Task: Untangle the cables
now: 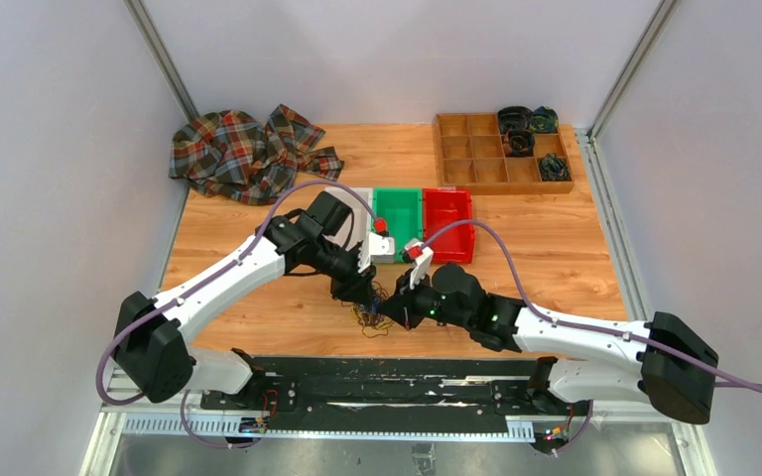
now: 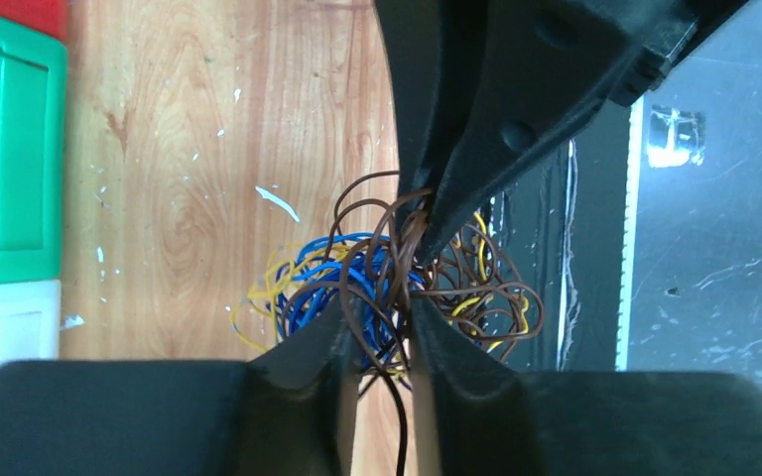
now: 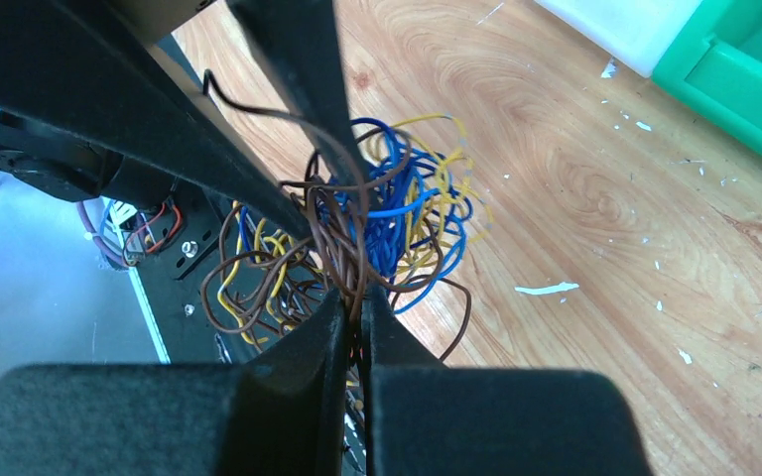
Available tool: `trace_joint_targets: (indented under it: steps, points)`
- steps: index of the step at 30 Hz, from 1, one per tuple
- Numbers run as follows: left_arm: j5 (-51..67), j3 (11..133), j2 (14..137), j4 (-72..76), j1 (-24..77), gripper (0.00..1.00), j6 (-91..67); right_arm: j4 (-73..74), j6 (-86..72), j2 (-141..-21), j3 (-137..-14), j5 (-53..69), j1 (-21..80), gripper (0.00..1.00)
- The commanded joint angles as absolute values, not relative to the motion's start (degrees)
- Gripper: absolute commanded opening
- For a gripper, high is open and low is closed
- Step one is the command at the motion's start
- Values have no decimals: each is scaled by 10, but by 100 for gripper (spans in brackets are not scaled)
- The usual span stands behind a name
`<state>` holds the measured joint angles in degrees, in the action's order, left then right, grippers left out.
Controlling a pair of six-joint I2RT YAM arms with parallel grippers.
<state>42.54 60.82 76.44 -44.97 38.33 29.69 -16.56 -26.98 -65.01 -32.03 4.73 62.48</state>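
The cables [image 1: 369, 319] are a fist-sized tangle of blue, yellow and brown wires at the near edge of the wooden table, close to the black rail. They also show in the left wrist view [image 2: 342, 283] and the right wrist view [image 3: 407, 213]. My left gripper [image 1: 362, 296] stands over the tangle with its jaws a little apart [image 2: 382, 342]. Brown loops pass loosely through the gap. My right gripper [image 1: 389, 315] comes in from the right and is shut on a bunch of brown strands [image 3: 357, 297].
A green bin [image 1: 398, 220] and a red bin [image 1: 448, 223] stand just behind the grippers, with a white bin [image 2: 10, 322] beside the green one. A wooden compartment tray [image 1: 486, 171] sits far right, a plaid cloth [image 1: 243, 154] far left. The black rail [image 1: 387, 382] runs along the front.
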Motion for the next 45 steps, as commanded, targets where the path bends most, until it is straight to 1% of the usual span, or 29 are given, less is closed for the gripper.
trace_joint_targets:
  steps: [1,3,4,8,10,16,18,21,24,28,32,36,42,45]
  points:
    - [449,602,741,-488,378,17,339,-226,-287,-626,-311,56,602,1]
    - [449,601,732,-497,376,5,339,-240,-300,-613,-294,52,595,1]
    - [448,601,727,-501,374,1,339,-243,-307,-608,-286,48,590,1]
    - [441,606,707,-515,359,1,323,-230,-318,-594,-265,6,580,4]
    - [432,610,695,-524,353,1,316,-219,-324,-582,-251,-37,578,4]
    - [457,622,666,-541,349,1,262,-167,-341,-539,-235,-178,577,2]
    - [472,623,657,-548,349,1,245,-153,-344,-524,-236,-200,577,2]
    - [467,622,644,-556,349,1,241,-138,-347,-503,-229,-223,577,5]
    - [422,631,632,-587,349,1,273,-93,-348,-486,-229,-250,577,6]
    - [270,630,613,-605,349,1,309,-28,-339,-471,-236,-305,577,4]
    - [180,613,591,-609,347,1,340,12,-338,-455,-233,-329,577,3]
    - [120,589,569,-609,342,1,365,73,-350,-444,-238,-361,577,3]
    - [77,538,543,-617,338,1,416,177,-379,-432,-261,-413,577,0]
    - [80,505,540,-613,337,1,420,162,-369,-407,-254,-394,577,1]
